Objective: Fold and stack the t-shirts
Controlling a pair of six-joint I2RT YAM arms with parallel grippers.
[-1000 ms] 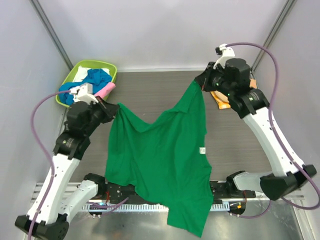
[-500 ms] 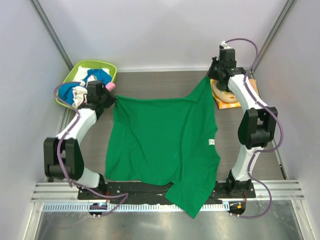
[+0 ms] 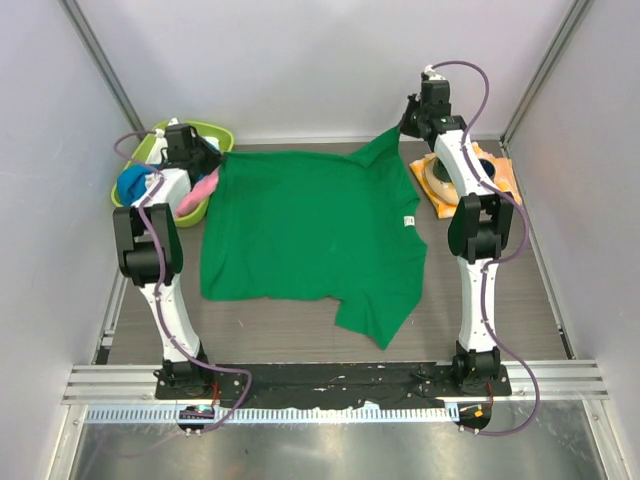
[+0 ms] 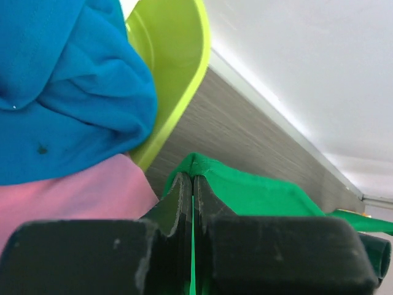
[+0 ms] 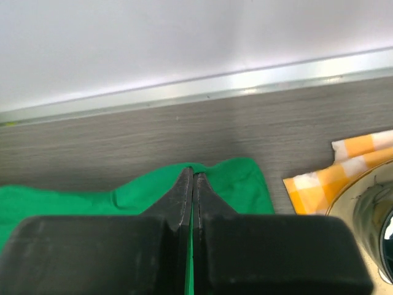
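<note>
The large green t-shirt [image 3: 305, 235] with a small white tag [image 3: 408, 221] lies spread across the table, its far edge stretched between both grippers. My left gripper [image 3: 218, 158] is shut on its far left corner [image 4: 199, 165], next to the basket. My right gripper [image 3: 398, 132] is shut on its far right corner [image 5: 212, 169] near the back wall. Blue [image 4: 67, 92] and pink [image 4: 73, 190] t-shirts lie in the basket; they also show in the top view, blue [image 3: 133, 183] and pink [image 3: 200, 190].
The lime-green plastic basket [image 3: 215, 131] stands at the far left, its rim [image 4: 184, 67] close to my left gripper. An orange-and-white checkered cloth [image 3: 498, 178] with a bowl [image 3: 447, 178] on it lies at the far right; the cloth [image 5: 344, 169] is beside my right gripper.
Both arms have stretched out toward the back wall, pulling the green t-shirt from hanging in the air to lying flat and spread on the table, off the near edge.
</note>
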